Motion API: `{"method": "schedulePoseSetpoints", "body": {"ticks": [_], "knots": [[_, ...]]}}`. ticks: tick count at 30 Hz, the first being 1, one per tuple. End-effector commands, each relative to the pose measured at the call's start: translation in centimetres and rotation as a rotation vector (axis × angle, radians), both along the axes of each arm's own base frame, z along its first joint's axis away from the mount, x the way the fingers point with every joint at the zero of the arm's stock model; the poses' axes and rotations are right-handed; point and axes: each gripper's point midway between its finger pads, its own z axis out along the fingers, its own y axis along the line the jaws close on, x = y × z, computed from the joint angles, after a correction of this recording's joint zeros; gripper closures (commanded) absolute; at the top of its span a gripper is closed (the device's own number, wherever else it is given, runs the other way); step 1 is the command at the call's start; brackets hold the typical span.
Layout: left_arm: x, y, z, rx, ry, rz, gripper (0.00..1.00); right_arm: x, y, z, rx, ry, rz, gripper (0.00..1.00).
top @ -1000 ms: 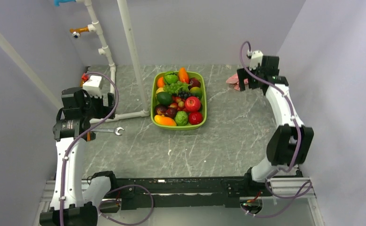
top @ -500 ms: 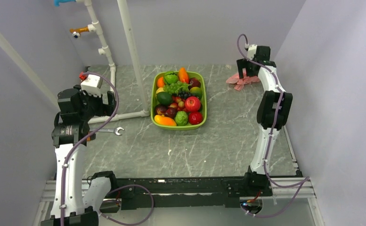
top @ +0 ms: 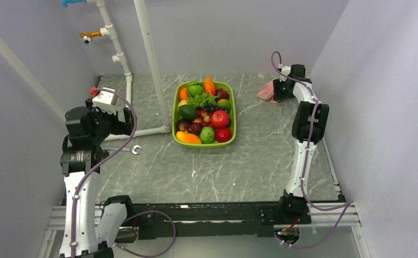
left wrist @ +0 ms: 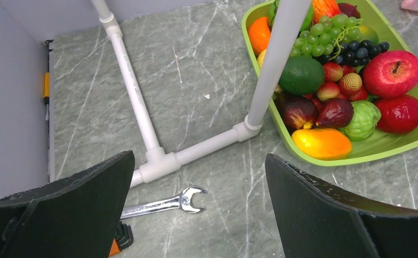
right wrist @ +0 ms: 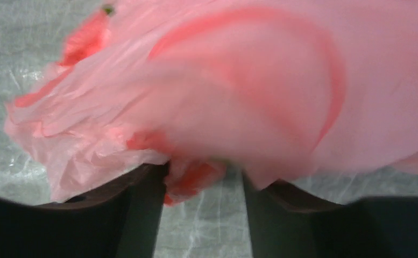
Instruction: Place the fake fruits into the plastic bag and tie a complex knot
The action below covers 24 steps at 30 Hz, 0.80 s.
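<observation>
1. At far right of table (top: 260, 161), find plastic bag (top: 266, 91) crumpled in a low pink heap, well apart from green tray (top: 232, 129). No knot made; handle loops not made out.
2. Find right gripper (right wrist: 202, 177) down on that heap, jaws partly apart and straddling a hanging fold of the film. With bare table showing in the gap beside the fold, judge it not yet pinched.
3. Find left gripper (left wrist: 198, 161) spread to full width, holding nothing, hanging above wrench (left wrist: 163, 204) and white pipe (left wrist: 136, 107) at left side of table.
4. See fake fruits (top: 204, 113) all heaped in tray at centre, toward far side; none in bag. Judge task at its very start, with bag to be taken up and opened first.
5. Key relation: bag directly under and between right fingers, spilling out to left of gripper in top view. Fruits to left of bag and slightly nearer, with tray's long axis running near to far. Cannot tell bag's own long axis, with gripper covering much of it.
6. Rate right arm much the nearer to bag. Left arm across tray from it, closer to left flank of fruits.
7. Expect thin film to bunch or slip out of a shallow pinch; judge a deeper bite on the fold safer before any lift.
</observation>
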Motion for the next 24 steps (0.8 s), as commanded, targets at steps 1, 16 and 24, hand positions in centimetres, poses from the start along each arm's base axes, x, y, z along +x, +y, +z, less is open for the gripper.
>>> {"method": "schedulePoseSetpoints", "body": {"ticks": [1,16,24], "knots": [[0.2,-0.7,2.3,0.010,-0.045,-0.054,0.01,-1.6,0.8,-1.2,0.073,0.080,0.052,0.63],[-8.1,-8.8,0.8,0.156,-0.070,-0.733,0.01,-16.0,7.3,16.4,0.231,-0.105,0.411,1.00],[-9.7,-11.5,-0.5,0.294,-0.200,-0.969,0.01,-26.7,14.6,24.5,0.404,-0.174,0.662,1.00]]}}
